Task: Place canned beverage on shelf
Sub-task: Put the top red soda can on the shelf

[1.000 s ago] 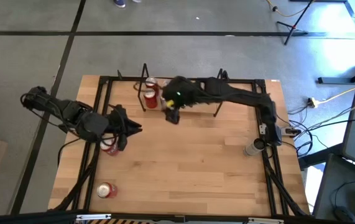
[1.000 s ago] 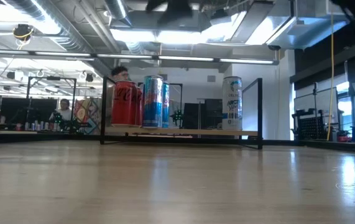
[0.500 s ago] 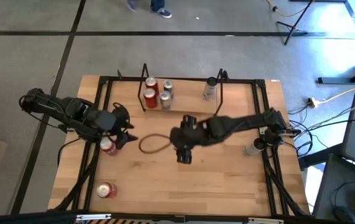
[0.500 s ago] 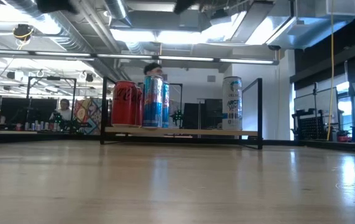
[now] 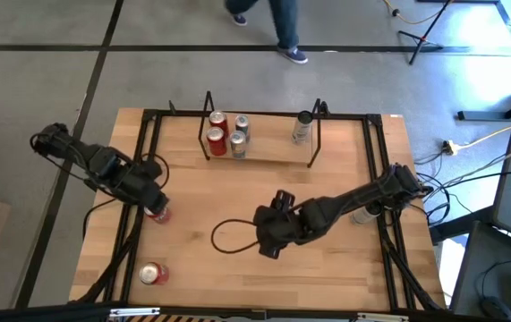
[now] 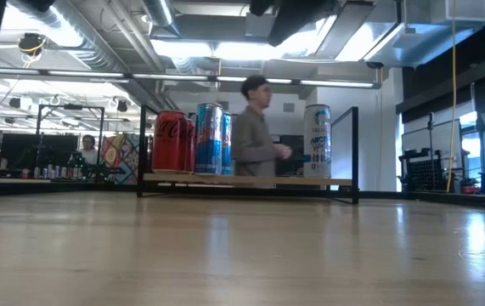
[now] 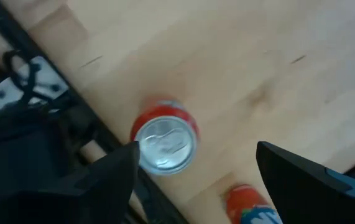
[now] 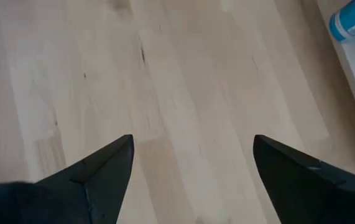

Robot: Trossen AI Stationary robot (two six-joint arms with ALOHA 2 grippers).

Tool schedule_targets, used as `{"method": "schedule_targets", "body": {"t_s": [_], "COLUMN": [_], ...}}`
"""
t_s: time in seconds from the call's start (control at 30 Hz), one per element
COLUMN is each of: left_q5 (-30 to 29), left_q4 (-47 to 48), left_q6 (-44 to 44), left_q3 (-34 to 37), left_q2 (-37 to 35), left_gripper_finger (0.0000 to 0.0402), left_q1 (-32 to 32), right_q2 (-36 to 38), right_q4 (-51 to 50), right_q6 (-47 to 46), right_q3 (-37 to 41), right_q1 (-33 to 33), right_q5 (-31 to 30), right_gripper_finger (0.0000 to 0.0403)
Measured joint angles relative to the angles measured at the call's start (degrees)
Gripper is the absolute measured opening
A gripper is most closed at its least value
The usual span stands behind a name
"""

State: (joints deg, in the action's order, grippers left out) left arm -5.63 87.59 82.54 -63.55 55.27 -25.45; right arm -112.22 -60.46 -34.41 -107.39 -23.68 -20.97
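A red can (image 5: pixel 158 213) stands upright on the table by the left rail; in the left wrist view its silver top (image 7: pixel 165 142) faces the camera. My left gripper (image 5: pixel 152 199) hovers over it, open, its fingers (image 7: pixel 197 149) apart and off the can. A second red can (image 5: pixel 152 273) stands near the front left corner. The shelf (image 5: pixel 268 149) at the far edge holds two red cans (image 5: pixel 217 131), two silver-blue cans (image 5: pixel 240 136) and a white can (image 5: pixel 302 128), all standing on its wood floor (image 6: pixel 250 180). My right gripper (image 5: pixel 268 241) is open over bare table (image 8: pixel 193 138) at mid-table.
A grey can (image 5: pixel 362 213) stands by the right rail. A black cable loop (image 5: pixel 228 237) sticks out from my right gripper. Black frame rails (image 5: pixel 139 161) run along the table's sides. A person (image 6: pixel 255 127) walks past behind the shelf.
My right gripper has drawn back from the shelf toward the table's near edge, open and with nothing in it. My left gripper has opened and shifted toward the left edge, over the red can, which has stayed put. A person has walked across behind the table.
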Motion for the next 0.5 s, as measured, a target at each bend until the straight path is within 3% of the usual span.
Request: {"method": "schedule_targets", "body": {"t_s": [0.5], "left_q5": [0.0], "left_q4": [2.5], "left_q6": [4.6], "left_q3": [0.1], "left_q2": [5.8], "left_gripper_finger": [0.0319], "left_q1": [-2.5], "right_q2": [0.0], "right_q4": [2.5], "right_q6": [-0.3], "right_q3": [0.0], "right_q1": [-0.8], "right_q5": [-0.6], "right_gripper_finger": [0.0317]}}
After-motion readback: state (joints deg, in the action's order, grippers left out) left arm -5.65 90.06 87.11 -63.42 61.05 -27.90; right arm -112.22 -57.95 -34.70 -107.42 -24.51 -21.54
